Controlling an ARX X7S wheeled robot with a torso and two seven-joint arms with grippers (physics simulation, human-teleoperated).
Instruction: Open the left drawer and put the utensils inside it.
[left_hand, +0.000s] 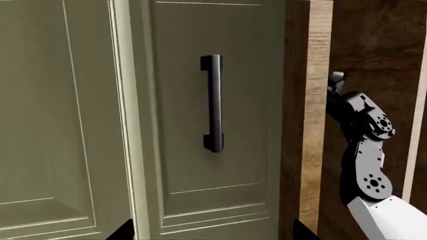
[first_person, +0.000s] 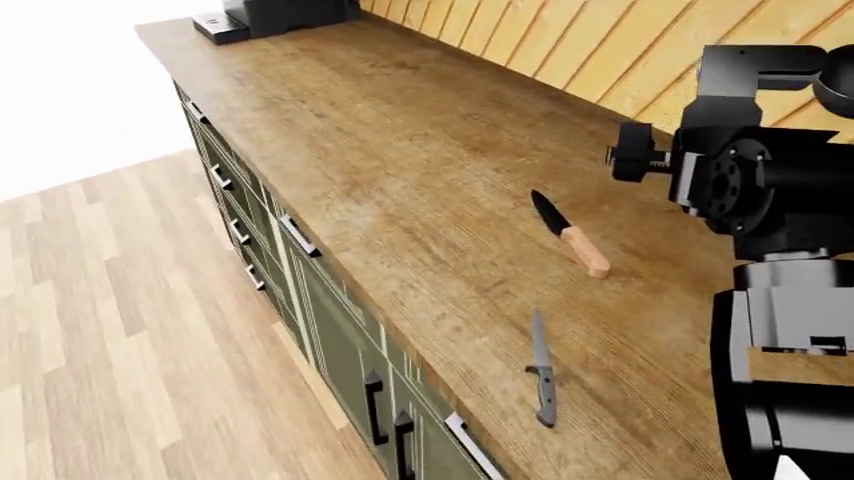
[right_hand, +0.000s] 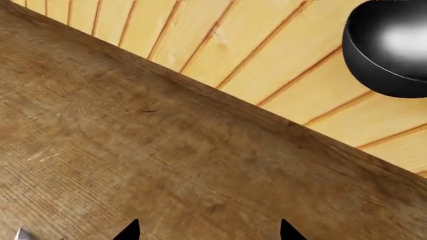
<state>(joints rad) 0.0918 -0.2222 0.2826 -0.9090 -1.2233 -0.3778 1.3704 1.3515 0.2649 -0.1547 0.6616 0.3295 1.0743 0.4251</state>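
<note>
So the left gripper (left_hand: 213, 239) faces a panelled front's black bar handle (left_hand: 212, 102), dead ahead between released jaws; both knives lie on the bench (first_person: 400, 150).

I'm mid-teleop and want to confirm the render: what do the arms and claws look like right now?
In the head view, the right arm is chunky matte-black housings with a round hub face and a pale grey-white band lower down. The left wrist view shows black plate-like links with bolt-circle hubs joined to a white segment. Each claw appears only as two dark pointed tips at the frame edge.
</note>
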